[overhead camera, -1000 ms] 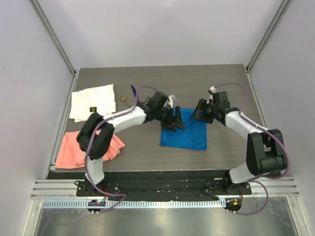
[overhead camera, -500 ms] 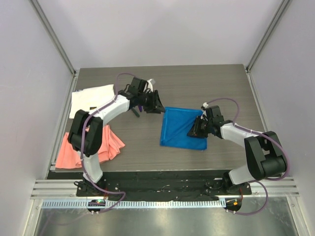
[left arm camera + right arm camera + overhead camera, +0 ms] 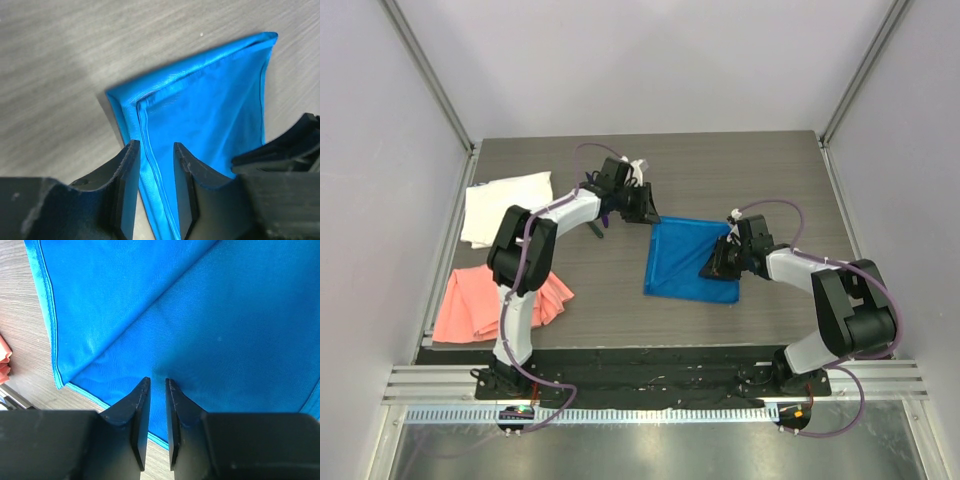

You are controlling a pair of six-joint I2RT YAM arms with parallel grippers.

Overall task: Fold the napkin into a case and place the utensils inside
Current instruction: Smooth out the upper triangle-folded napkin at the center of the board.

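Napkin: the bright blue, roughly square soft napkin [image 3: 685, 262] lies flat on the grey wood-grain surface [image 3: 770, 165], right of centre, between your two arms.
Left tool: your left tool [image 3: 650, 212] sits at the napkin's far-left corner. In the wrist view its jaws [image 3: 155, 145] stand part-way apart astride the hem. You cannot tell whether they grip it.
Right tool: your right tool [image 3: 712, 270] rests on the napkin's right half, jaws [image 3: 156, 381] drawn narrow, tips on the cloth. You cannot tell whether cloth is pinched.
Edges: a doubled hem shows at the far-left corner, and a diagonal crease runs toward the near-left corner.
Room: bare surface shows beyond the napkin's far edge and on its left, toward the white cloth [image 3: 505, 205] and the salmon-pink cloth [image 3: 485, 305].
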